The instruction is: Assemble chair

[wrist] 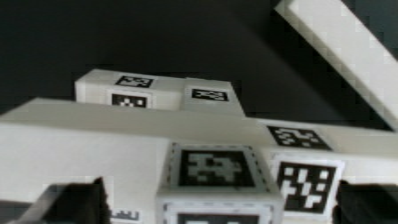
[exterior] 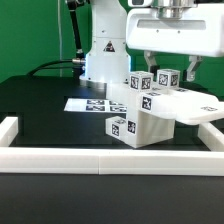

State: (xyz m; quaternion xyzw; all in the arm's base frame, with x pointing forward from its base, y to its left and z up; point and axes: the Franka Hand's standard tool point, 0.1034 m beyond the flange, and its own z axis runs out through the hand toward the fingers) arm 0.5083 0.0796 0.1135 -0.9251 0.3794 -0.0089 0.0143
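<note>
The chair [exterior: 140, 115] stands partly joined in the middle of the black table: chunky white blocks with black-and-white tags, and a flat seat piece [exterior: 188, 110] sticking out toward the exterior view's right. My gripper [exterior: 170, 68] hangs right above its upper tagged pieces. In the wrist view the two dark fingers [wrist: 71, 203] sit far apart, and my gripper [wrist: 222, 208] straddles a tagged block [wrist: 221, 168] without touching its sides. More tagged blocks [wrist: 160, 92] lie beyond it. The jaws are open and hold nothing.
The marker board [exterior: 85, 103] lies flat on the table behind the chair, toward the exterior view's left. A low white border wall [exterior: 100, 156] runs along the front and sides, and shows as a slanted bar [wrist: 347, 50] in the wrist view. The robot's base [exterior: 105, 55] stands at the back.
</note>
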